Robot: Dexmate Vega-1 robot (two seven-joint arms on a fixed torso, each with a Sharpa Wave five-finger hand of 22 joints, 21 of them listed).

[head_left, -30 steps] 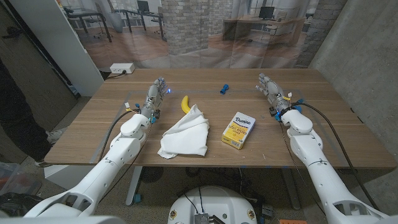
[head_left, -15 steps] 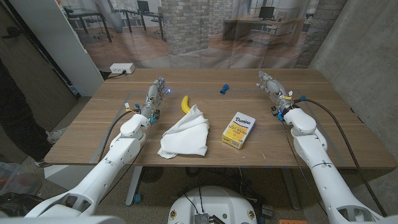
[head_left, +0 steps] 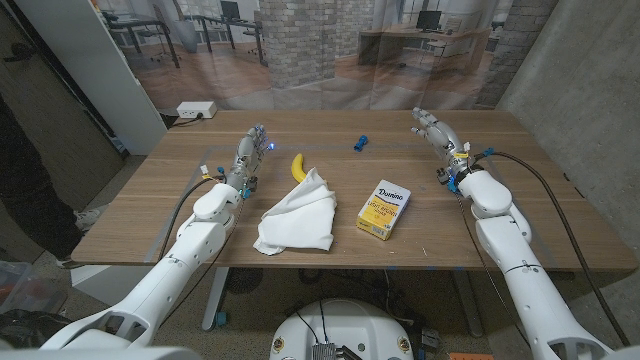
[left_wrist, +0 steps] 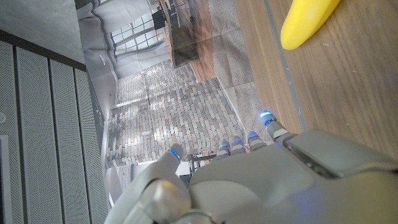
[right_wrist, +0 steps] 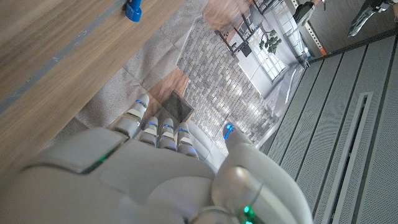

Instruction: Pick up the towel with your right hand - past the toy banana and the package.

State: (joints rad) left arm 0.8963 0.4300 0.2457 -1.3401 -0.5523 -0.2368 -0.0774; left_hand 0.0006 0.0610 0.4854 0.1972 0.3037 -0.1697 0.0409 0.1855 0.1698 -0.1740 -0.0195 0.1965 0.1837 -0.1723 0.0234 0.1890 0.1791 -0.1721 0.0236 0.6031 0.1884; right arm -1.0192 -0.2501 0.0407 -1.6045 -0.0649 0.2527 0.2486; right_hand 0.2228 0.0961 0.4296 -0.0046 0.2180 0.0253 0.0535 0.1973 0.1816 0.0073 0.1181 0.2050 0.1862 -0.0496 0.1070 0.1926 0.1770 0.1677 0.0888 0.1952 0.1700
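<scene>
A crumpled white towel (head_left: 298, 217) lies on the wooden table (head_left: 520, 150), near its front edge, left of centre. A yellow toy banana (head_left: 297, 167) (left_wrist: 306, 22) lies just beyond the towel. To the towel's right sits a yellow and white Domino package (head_left: 385, 209). My right hand (head_left: 437, 132) (right_wrist: 168, 180) hovers open at the far right of the table, fingers stretched out, well away from the towel. My left hand (head_left: 251, 150) (left_wrist: 249, 180) stands open left of the banana, holding nothing.
A small blue object (head_left: 360, 141) (right_wrist: 132, 9) lies near the table's far edge, between banana and right hand. A white box (head_left: 196, 110) sits on the table's far left corner. A dark figure (head_left: 25, 170) stands at the left edge.
My right hand has lifted and shifted slightly toward the far edge. The left arm, towel, banana and package have stayed put.
</scene>
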